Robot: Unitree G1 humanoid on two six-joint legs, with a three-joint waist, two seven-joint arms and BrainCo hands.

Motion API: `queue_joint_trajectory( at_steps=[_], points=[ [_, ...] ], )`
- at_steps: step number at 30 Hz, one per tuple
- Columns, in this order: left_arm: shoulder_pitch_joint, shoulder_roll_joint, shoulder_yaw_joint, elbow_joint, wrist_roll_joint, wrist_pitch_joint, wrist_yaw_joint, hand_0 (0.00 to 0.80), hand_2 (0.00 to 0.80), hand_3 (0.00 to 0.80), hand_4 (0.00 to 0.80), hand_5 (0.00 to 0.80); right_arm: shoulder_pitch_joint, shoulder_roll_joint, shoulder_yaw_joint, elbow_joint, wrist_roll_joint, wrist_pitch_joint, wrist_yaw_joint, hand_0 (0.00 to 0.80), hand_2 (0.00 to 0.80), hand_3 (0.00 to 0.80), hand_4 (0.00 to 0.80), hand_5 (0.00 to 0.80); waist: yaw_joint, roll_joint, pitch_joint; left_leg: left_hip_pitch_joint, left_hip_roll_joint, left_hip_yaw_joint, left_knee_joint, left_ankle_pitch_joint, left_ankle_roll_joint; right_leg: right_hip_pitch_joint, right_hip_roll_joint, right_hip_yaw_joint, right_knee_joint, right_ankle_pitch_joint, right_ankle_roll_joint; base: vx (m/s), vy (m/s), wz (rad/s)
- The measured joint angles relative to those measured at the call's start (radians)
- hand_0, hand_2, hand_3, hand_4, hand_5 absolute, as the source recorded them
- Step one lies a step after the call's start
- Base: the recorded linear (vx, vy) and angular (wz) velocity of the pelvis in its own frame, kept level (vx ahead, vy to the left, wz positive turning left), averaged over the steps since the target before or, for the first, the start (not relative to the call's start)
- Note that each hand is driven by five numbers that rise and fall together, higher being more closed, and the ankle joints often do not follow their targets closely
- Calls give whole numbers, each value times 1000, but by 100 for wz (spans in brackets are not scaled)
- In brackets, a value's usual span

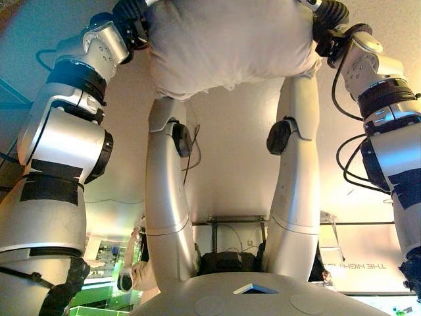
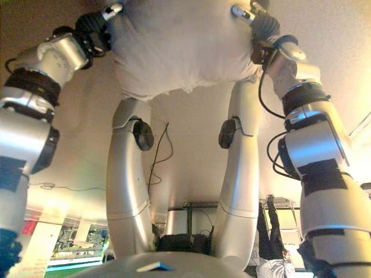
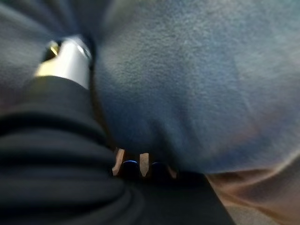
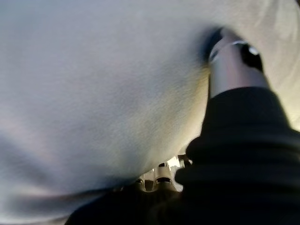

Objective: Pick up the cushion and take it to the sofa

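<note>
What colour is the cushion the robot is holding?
The cushion is plain off-white; the left eye view shows it best.

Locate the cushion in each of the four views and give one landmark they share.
Left eye view: cushion at top centre, between both arms.
Right eye view: cushion at top centre.
Left wrist view: cushion fills most of the picture.
Right wrist view: cushion fills most of the picture.
Shared landmark: the cushion's pale cloth pressed against each robot hand's dark ribbed cover.

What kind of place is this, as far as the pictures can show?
Probably an indoor hall or showroom, though little of it shows. Beyond the pale floor stand a dark metal frame, bright lit shelves and a person. The cushion fills the rest.
</note>
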Motion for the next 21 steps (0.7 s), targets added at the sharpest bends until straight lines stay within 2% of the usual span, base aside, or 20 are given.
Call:
queue_joint_trajectory(
  at_steps=[9,15,21],
  points=[
    [53,-27,-1,-61,-117,-43,7,800,800,800,800,800,20,0,-1,-6,58,-15,13,800,800,800,800,800,10,0,0,1,0,0,-3,0,0,0,1,0,-2,0,0,-10,1,0],
    [96,-47,7,-86,-207,-67,8,800,800,800,800,800,69,5,-50,-16,96,-31,12,800,800,800,800,800,22,0,0,9,-1,-2,14,0,0,3,-1,5,20,0,0,-56,-13,-1],
    [220,-103,65,-91,-223,-85,7,800,800,800,800,800,189,56,-103,-16,96,-59,12,800,800,800,800,800,11,-1,0,123,-6,-1,19,0,0,106,-3,18,35,0,0,-44,-29,-2]
  ],
)
